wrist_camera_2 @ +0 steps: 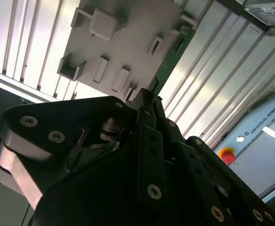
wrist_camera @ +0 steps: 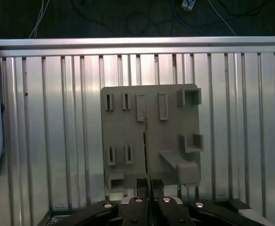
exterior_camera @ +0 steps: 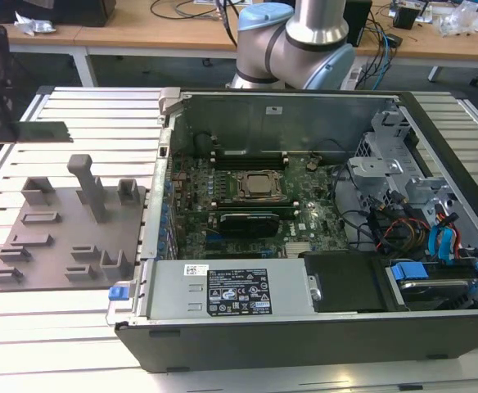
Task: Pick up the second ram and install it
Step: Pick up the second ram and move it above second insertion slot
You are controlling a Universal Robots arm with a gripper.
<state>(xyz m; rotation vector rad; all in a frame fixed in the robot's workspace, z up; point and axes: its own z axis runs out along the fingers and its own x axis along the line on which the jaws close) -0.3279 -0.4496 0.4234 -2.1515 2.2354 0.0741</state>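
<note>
Claw (wrist_camera: 147,189) shut on the second ram (wrist_camera: 146,141); the stick hangs edge-on above the grey holder plate (wrist_camera: 128,132).
Pinched near its middle, the thin green stick (wrist_camera_2: 171,59) could, as a judgement, tilt or slip between the fingers; a skewed stick would jam in a slot; a low pass might catch the plate's upright post (exterior_camera: 87,184). In the exterior view the open computer case (exterior_camera: 223,336) lies well apart on the slotted table (exterior_camera: 75,327); inside it the black-shrouded card (exterior_camera: 247,223) sits just beside the processor socket (exterior_camera: 259,187), crowding the approach.
</note>
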